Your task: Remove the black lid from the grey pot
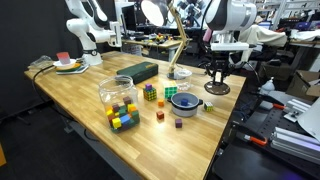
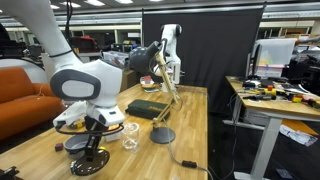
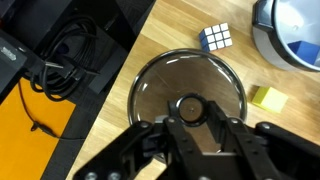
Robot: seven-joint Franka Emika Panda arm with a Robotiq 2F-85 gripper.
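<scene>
Near the edge of the pale wooden table (image 1: 80, 90), the small round flat black lid (image 3: 165, 85) with its central knob lies directly under the Robotiq gripper (image 3: 192, 125), well clear of the shallow grey metal pot (image 3: 260, 35), whose pale inside stands open at the top right of the wrist view. In an exterior view the pot (image 1: 184, 106) sits uncovered further in on the table, with the gripper (image 1: 218, 80) beside it toward the edge, so the lid is off the pot. The jaws straddle the knob closely, the natural hold for so flat a disc, and clamp it, but I cannot tell whether the lid rests fully on the wood. A multicoloured puzzle cube (image 3: 217, 38) and a small yellow block (image 3: 266, 96) lie between lid and pot; the spot chosen avoids both. The table edge and black cables (image 3: 60, 60) are close by, so a slide that way looks risky.
</scene>
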